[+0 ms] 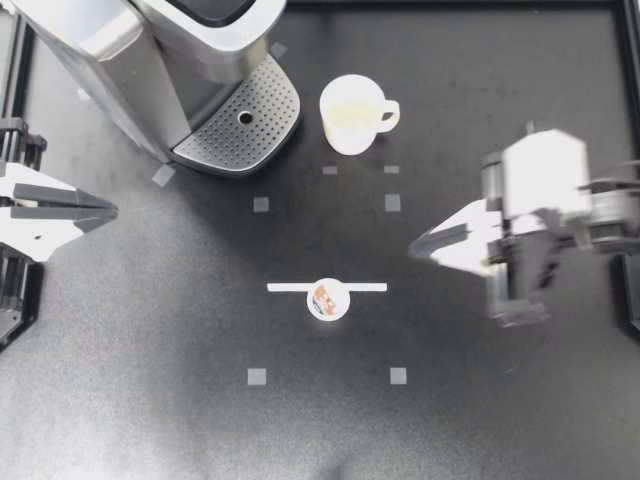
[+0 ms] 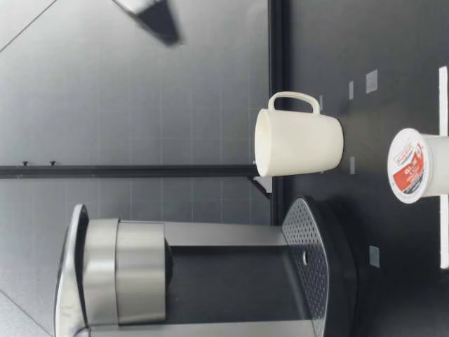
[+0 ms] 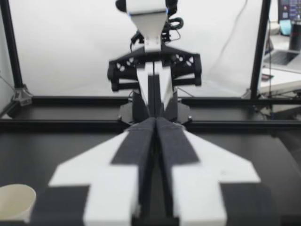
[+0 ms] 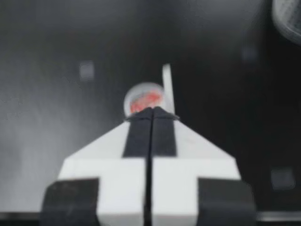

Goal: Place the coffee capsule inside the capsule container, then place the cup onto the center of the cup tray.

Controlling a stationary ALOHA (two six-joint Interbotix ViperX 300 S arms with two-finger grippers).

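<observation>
Left gripper [image 1: 108,211], right gripper [image 1: 415,246] both pressed together, capsule [image 4: 145,100] ahead in right wrist view, cup [image 3: 16,201] in left

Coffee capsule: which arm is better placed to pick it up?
Right. My right gripper points toward the coffee capsule, which shows straight ahead in its wrist view; my left gripper is farther away.

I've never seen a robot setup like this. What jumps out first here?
The big silver coffee machine fills a corner on my left arm's side, a white cup standing beside its perforated tray. Mid-table a small coffee capsule sits at a white strip, and my right gripper, fingers shut, points toward it.
</observation>
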